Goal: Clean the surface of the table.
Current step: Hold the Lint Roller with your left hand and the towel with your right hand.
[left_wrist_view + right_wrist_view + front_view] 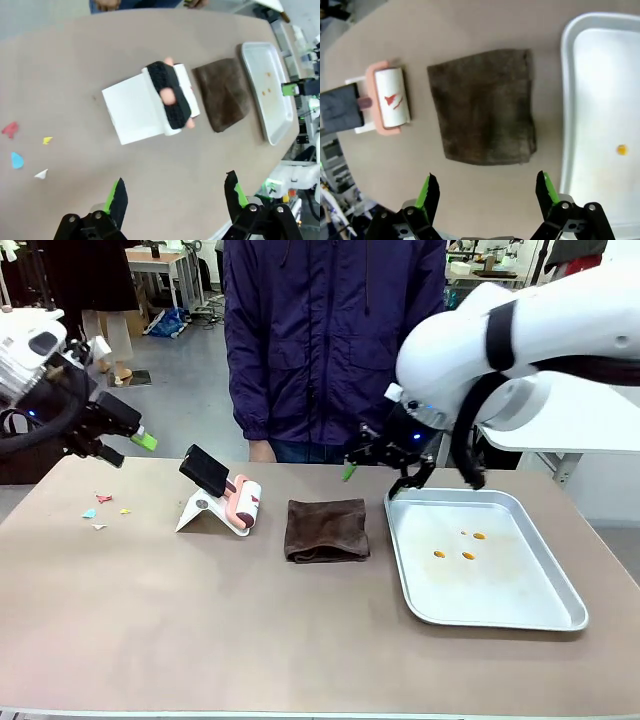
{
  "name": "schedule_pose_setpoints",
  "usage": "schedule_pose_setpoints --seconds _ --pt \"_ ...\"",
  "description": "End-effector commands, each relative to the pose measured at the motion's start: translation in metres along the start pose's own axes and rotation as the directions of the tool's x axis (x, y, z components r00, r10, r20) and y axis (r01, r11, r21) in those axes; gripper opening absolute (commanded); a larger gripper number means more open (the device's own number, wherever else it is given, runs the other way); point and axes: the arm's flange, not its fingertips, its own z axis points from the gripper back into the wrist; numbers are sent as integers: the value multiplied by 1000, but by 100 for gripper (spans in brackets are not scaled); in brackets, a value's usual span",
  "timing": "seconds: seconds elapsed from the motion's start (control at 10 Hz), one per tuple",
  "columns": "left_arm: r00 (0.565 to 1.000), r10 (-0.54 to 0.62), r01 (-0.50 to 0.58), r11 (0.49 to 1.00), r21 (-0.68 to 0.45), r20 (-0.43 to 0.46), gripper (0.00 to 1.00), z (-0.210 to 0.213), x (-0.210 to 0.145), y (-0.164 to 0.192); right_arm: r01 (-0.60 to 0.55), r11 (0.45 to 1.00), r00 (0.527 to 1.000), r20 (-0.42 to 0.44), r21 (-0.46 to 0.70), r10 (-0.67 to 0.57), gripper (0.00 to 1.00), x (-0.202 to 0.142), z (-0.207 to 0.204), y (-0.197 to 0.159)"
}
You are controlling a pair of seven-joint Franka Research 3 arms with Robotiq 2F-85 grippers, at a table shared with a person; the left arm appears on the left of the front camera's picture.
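A big work room, and in front a brown bench (200,620) with a thin pale edge, running from side to side across the low half of the front view. Left end effector (128,448) up in the air by the bench's far left side, fingers spread wide, nothing between them. Right end effector (385,478) spread wide too and holding nothing, hanging near the far left corner of a silver tray (397,540). Straight down past its fingers, a brown cloth (485,105), folded flat on the bench, just beside the tray. Four little orange bits (467,555) inside the tray. Left of the cloth, a lint roller (243,505) with a pink frame, white roll and black handle, leaning on a white stand (197,512). Further left, well apart, small paper scraps (103,499) lying on the bench: red, blue, yellow and white. Behind the far edge, a person (330,340) in a purple jacket, standing close to the bench.
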Motion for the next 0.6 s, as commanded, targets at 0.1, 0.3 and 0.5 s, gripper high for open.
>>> schedule_pose_setpoints --seconds 0.1,0.3,0.5 --pt "999 28 -27 999 -17 43 100 -19 16 12 72 997 997 -25 39 -71 100 -4 -23 18" --pt "999 36 -35 999 -42 24 100 -30 19 16 51 998 991 -123 21 -48 100 -6 -44 12" --pt "998 55 -54 997 -54 18 100 -32 21 15 47 998 997 -59 41 -45 100 0 -32 7"
